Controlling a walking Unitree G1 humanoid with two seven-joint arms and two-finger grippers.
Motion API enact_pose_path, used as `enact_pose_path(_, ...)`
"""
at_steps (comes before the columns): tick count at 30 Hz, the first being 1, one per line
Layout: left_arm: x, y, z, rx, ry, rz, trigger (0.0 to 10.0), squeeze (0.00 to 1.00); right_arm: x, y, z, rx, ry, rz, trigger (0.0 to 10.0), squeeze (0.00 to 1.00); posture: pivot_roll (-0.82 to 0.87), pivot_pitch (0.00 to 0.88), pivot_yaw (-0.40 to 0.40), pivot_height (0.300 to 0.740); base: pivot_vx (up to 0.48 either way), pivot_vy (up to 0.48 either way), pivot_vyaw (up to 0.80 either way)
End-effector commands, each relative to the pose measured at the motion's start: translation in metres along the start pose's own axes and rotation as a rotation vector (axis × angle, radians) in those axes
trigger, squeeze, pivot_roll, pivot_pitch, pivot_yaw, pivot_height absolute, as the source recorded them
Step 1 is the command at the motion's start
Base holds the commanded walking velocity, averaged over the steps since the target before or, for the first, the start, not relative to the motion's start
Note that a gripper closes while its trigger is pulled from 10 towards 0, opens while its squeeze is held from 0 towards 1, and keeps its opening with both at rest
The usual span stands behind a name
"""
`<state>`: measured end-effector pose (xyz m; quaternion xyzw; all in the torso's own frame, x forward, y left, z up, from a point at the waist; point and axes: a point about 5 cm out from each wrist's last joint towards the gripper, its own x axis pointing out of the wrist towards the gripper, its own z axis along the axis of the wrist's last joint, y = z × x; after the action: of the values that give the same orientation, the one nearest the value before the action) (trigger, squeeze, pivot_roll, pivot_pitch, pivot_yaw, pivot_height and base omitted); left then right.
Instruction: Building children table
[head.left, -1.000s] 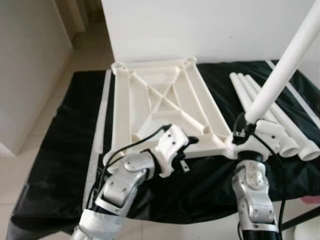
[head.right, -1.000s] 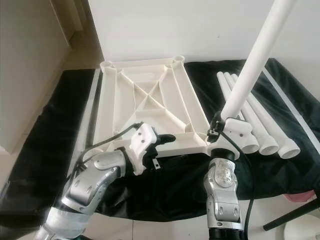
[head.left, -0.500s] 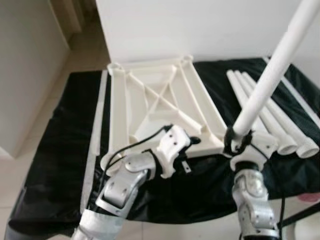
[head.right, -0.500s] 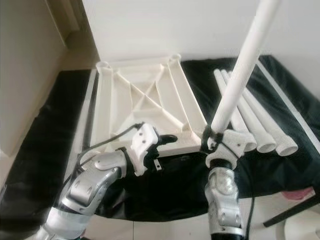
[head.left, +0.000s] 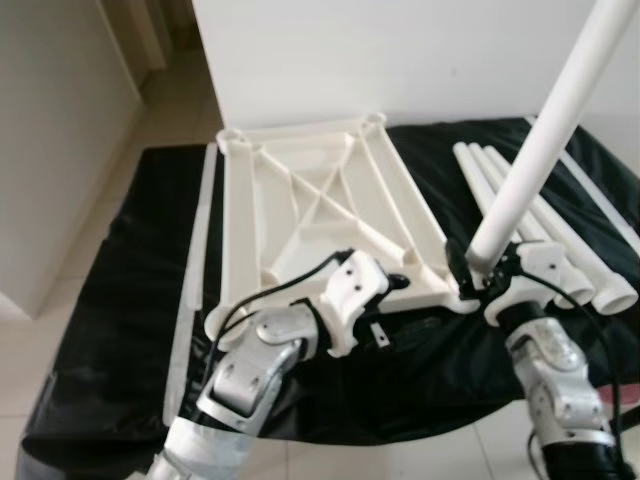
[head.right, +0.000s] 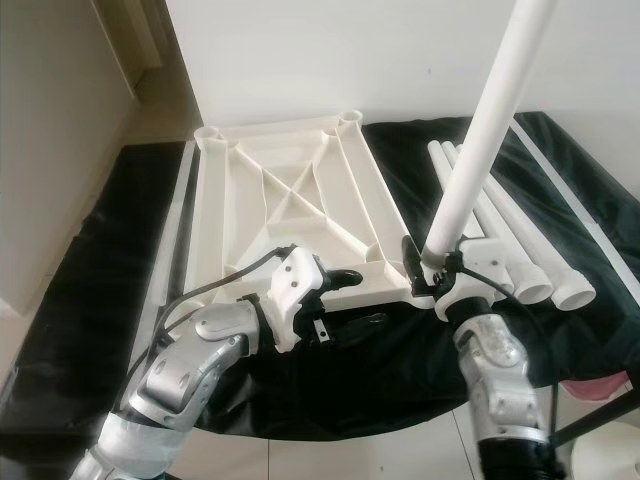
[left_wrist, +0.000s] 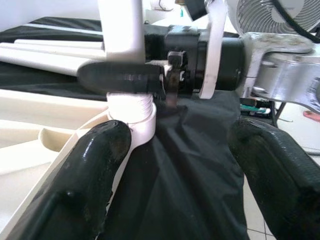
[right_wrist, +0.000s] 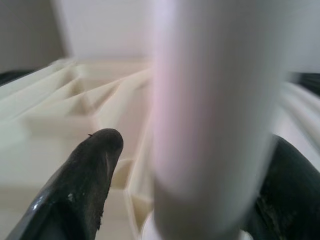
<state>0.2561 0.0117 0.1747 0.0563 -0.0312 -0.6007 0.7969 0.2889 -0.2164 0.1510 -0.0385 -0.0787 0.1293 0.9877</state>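
My left gripper (head.right: 352, 298) sits at the near edge of the upturned cream plastic tabletop with ribbed underside (head.left: 320, 215), fingers spread wide with nothing between them. In my left wrist view one finger (left_wrist: 90, 175) is over the tabletop's near edge, short of the corner socket (left_wrist: 131, 122) at the near right corner, the other hangs over the black cloth (left_wrist: 190, 190); that view also shows the leg's ridged end entering the socket, which the head views hide. My right gripper (head.left: 478, 270) is open around the long white plastic tube leg (head.left: 545, 140) near its lower end, leg tilted up and to the right. The right wrist view shows my black fingers (right_wrist: 85, 180) either side of the tube, tabletop ribs blurred behind. Beyond, three more white tube legs (head.right: 520, 250) lie side by side on the cloth, right of the tabletop; white wall (head.left: 400, 50) at the back.

Against a second ago: the leg's foot has come left onto the corner socket, and my left fingers have opened.
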Motion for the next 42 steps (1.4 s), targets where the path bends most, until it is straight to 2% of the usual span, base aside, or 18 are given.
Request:
enact_pose_path(1, 0.002, 0.001, -0.001, 0.011, 0.005, 0.019, 10.0, 0.0, 0.001, 0.002, -0.005, 0.008, 0.023, 0.051, 10.0, 0.0, -0.1, 0.007, 0.049, 0.74, 0.0, 0.0, 0.0)
enact_pose_path(4, 0.006, -0.004, -0.002, 0.016, 0.002, 0.013, 10.0, 0.0, 0.004, -0.004, -0.009, -0.029, 0.07, 0.146, 10.0, 0.0, -0.11, 0.008, 0.051, 0.74, 0.0, 0.0, 0.0)
enact_pose_path(9, 0.008, -0.006, -0.003, 0.012, 0.006, 0.004, 10.0, 0.0, 0.007, -0.008, -0.01, -0.044, 0.077, 0.16, 10.0, 0.0, -0.1, 0.008, 0.051, 0.74, 0.0, 0.0, 0.0)
enact_pose_path(10, 0.008, -0.006, -0.003, 0.011, 0.008, 0.002, 10.0, 0.0, 0.01, -0.013, -0.012, -0.059, 0.091, 0.169, 4.6, 0.0, -0.1, 0.01, 0.053, 0.74, 0.0, 0.0, 0.0)
enact_pose_path(11, 0.008, -0.005, -0.003, 0.011, 0.01, 0.002, 10.0, 0.0, 0.012, -0.016, -0.014, -0.068, 0.1, 0.176, 4.1, 0.0, -0.1, 0.01, 0.054, 0.74, 0.0, 0.0, 0.0)
enact_pose_path(12, 0.009, -0.005, -0.003, 0.01, 0.01, 0.003, 10.0, 0.0, 0.013, -0.019, -0.015, -0.074, 0.106, 0.182, 2.6, 0.0, -0.1, 0.01, 0.054, 0.74, 0.0, 0.0, 0.0)
enact_pose_path(13, 0.009, -0.005, -0.003, 0.01, 0.01, 0.003, 10.0, 0.0, 0.013, -0.019, -0.015, -0.074, 0.106, 0.182, 2.6, 0.0, -0.1, 0.01, 0.054, 0.74, 0.0, 0.0, 0.0)
enact_pose_path(14, 0.009, -0.005, -0.002, 0.01, 0.01, 0.004, 10.0, 0.0, 0.013, -0.021, -0.016, -0.074, 0.112, 0.193, 0.0, 0.0, -0.09, 0.012, 0.053, 0.74, 0.0, 0.0, 0.0)
enact_pose_path(19, 0.008, -0.005, -0.002, 0.014, 0.01, 0.006, 10.0, 0.0, 0.012, -0.024, -0.019, -0.067, 0.127, 0.208, 0.0, 0.0, -0.09, 0.015, 0.053, 0.74, 0.0, 0.0, 0.0)
enact_pose_path(27, 0.006, -0.004, -0.002, 0.012, 0.01, 0.013, 10.0, 0.0, 0.007, -0.018, -0.027, 0.035, 0.115, 0.182, 0.0, 0.0, -0.09, 0.026, 0.055, 0.74, 0.0, 0.0, 0.0)
enact_pose_path(28, 0.006, -0.004, -0.001, 0.011, 0.009, 0.012, 10.0, 0.0, 0.007, -0.016, -0.029, 0.05, 0.111, 0.162, 4.8, 0.0, -0.09, 0.028, 0.056, 0.74, 0.0, 0.0, 0.0)
enact_pose_path(30, 0.006, -0.004, -0.001, 0.011, 0.009, 0.012, 10.0, 0.0, 0.007, -0.016, -0.029, 0.05, 0.111, 0.162, 4.8, 0.0, -0.09, 0.028, 0.056, 0.74, 0.0, 0.0, 0.0)
enact_pose_path(31, 0.006, -0.004, -0.001, 0.011, 0.008, 0.011, 10.0, 0.0, 0.007, -0.013, -0.03, 0.077, 0.11, 0.142, 10.0, 0.0, -0.09, 0.028, 0.056, 0.74, 0.0, 0.0, 0.0)
enact_pose_path(35, 0.006, -0.004, -0.001, 0.008, 0.007, 0.01, 10.0, 0.0, 0.008, -0.003, -0.031, 0.136, 0.096, 0.051, 10.0, 0.0, -0.09, 0.036, 0.056, 0.74, 0.0, 0.0, 0.0)
enact_pose_path(42, 0.006, -0.002, -0.001, -0.001, 0.001, 0.017, 10.0, 0.0, 0.016, 0.012, -0.025, 0.164, 0.101, -0.129, 10.0, 0.0, -0.1, 0.041, 0.057, 0.74, 0.0, 0.0, 0.0)
